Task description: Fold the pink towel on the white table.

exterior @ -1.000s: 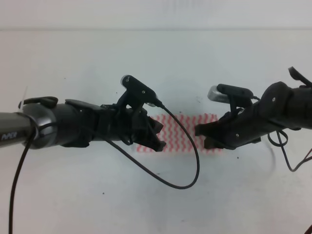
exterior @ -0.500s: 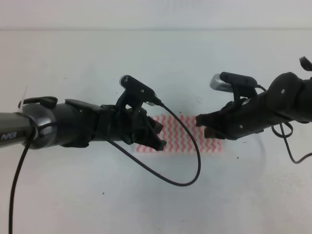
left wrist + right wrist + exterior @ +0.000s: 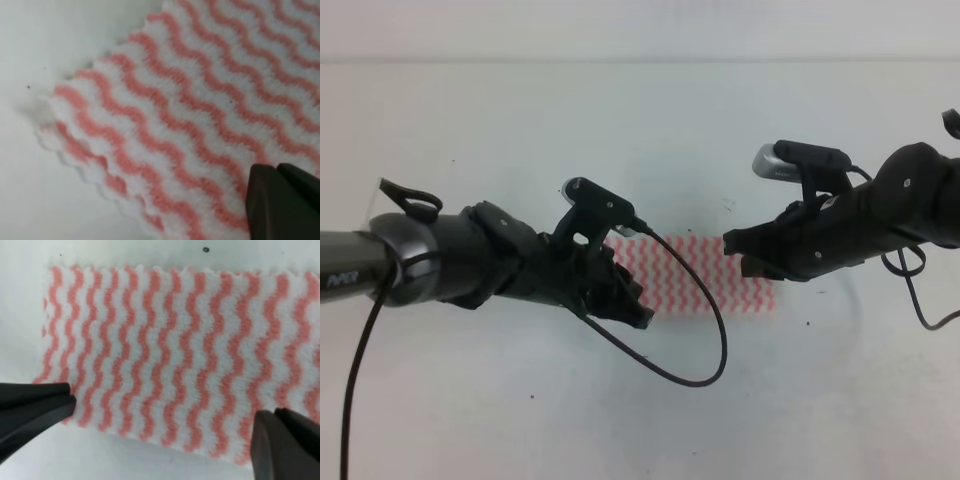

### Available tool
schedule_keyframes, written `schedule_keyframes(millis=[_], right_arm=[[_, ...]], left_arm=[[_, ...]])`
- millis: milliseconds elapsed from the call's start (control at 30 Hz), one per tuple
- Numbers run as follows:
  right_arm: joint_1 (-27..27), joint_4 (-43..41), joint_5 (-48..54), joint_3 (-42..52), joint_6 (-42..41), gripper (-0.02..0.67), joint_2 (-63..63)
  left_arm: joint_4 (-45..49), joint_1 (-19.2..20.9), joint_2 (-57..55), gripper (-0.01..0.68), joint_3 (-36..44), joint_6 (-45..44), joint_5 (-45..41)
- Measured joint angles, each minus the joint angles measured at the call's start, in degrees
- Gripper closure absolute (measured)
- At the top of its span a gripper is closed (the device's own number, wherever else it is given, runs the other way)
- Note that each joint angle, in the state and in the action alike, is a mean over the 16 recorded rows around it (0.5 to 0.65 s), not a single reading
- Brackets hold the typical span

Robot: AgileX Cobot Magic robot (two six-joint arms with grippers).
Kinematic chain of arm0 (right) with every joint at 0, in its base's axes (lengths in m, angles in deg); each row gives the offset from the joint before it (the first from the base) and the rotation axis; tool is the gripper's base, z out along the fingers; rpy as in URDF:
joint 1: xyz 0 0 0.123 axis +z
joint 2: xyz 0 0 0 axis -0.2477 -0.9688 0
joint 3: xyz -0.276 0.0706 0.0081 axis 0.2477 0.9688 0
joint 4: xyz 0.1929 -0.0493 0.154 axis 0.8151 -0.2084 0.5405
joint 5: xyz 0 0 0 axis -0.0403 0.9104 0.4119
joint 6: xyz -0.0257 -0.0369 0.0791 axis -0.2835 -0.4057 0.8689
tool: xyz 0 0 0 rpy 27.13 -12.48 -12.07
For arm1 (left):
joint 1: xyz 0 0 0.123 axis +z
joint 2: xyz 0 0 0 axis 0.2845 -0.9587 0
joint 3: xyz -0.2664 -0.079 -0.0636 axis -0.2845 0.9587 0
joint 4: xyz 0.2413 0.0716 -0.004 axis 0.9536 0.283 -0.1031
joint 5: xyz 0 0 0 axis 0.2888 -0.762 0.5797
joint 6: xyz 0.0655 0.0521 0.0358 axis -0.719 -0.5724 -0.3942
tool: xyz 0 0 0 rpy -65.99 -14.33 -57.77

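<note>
Exterior high view: pink towel [image 3: 705,280] flat near the middle of the white table [image 3: 640,120], long edges running left-right, both short ends partly covered by arms. Left gripper [image 3: 632,305] over the towel's left end, opening hidden by the wrist, cannot tell. Right gripper [image 3: 735,255] above the right end, holding nothing. Bare table all round, widest toward the far edge.

Left wrist view: scalloped corner of the towel [image 3: 200,125] doubled into layers at lower left, table [image 3: 50,40] open beyond. One dark finger [image 3: 282,202] at lower right; width cannot be told.

Right wrist view: fingers [image 3: 30,407] spread wide, spanning the towel [image 3: 175,360]; near edge between them, nothing gripped.
</note>
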Motion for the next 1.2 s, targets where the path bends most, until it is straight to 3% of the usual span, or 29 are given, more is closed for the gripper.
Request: schedule_keyframes(millis=[200, 1200], right_arm=[[0.0, 0.0, 0.2, 0.0, 0.0, 0.667, 0.0], [0.0, 0.0, 1.1, 0.0, 0.0, 0.667, 0.1]], left_arm=[[3.8, 0.0, 0.1, 0.678, 0.0, 4.0, -1.3], [10.5, 0.0, 0.4, 0.678, 0.0, 7.4, -1.1]])
